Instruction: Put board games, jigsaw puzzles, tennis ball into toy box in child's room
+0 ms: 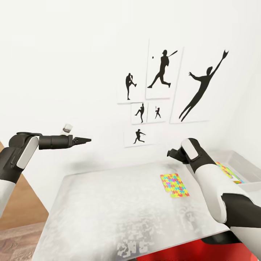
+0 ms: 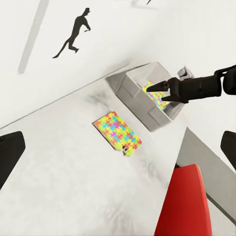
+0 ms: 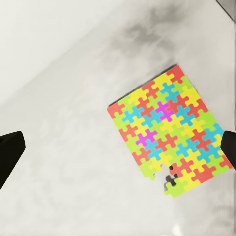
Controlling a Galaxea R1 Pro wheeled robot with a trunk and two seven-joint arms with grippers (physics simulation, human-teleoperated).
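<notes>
The left gripper point(image 1: 86, 140) hangs in the air off the table's point(image 1: 108, 203) left edge, level, its fingers wide open. The table top is pale grey. One puzzle point(image 1: 174, 185) lies flat near the table's right edge, with a small gap of missing pieces at one corner point(image 3: 170, 179). In the left wrist view the right gripper point(image 2: 156, 91) hovers over the toy box point(image 2: 129, 87), its fingers spread open and holding nothing. The toy box stands at the table's far right corner, with a second puzzle point(image 1: 229, 172) lying inside. A red object point(image 1: 188, 250) sits below the near edge.
</notes>
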